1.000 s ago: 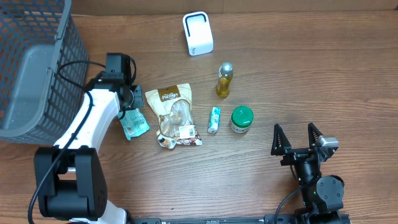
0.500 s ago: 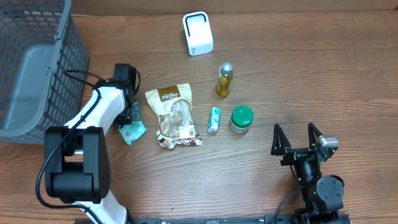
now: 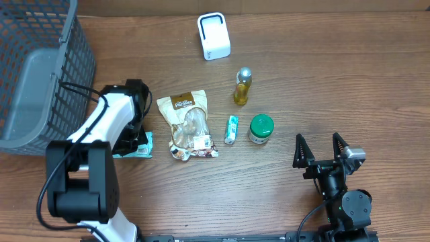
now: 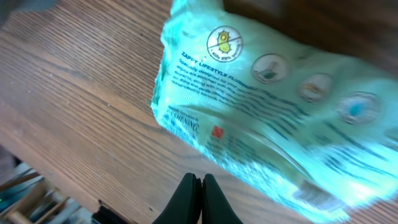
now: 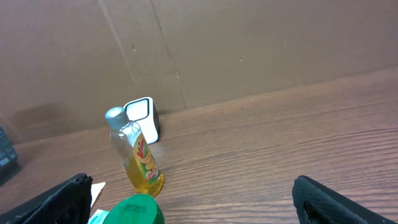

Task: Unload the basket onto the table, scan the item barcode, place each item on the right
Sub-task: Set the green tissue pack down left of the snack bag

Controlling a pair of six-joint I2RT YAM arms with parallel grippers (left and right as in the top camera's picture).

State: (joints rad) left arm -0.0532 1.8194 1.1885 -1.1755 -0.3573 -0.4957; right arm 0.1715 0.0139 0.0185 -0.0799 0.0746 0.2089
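A teal wipes packet point(image 4: 267, 118) lies flat on the wooden table, printed side up. My left gripper point(image 4: 200, 182) is shut with nothing between its fingers, and its tips stop just short of the packet's near edge. From overhead the packet point(image 3: 142, 146) shows partly under the left wrist point(image 3: 131, 131). A white scanner point(image 3: 213, 35) stands at the back centre, also visible as the scanner point(image 5: 143, 117) in the right wrist view. My right gripper point(image 3: 320, 149) rests open near the front right, holding nothing.
A grey mesh basket point(image 3: 33, 74) fills the back left. A brown snack pouch point(image 3: 188, 124), a small teal tube point(image 3: 231, 129), a green-lidded jar point(image 3: 261, 128) and a yellow bottle point(image 3: 243, 86) sit mid-table. A cardboard wall runs along the back.
My left wrist has swung toward the front of the table, and the teal packet has shifted frontward with it. The right arm has not moved.
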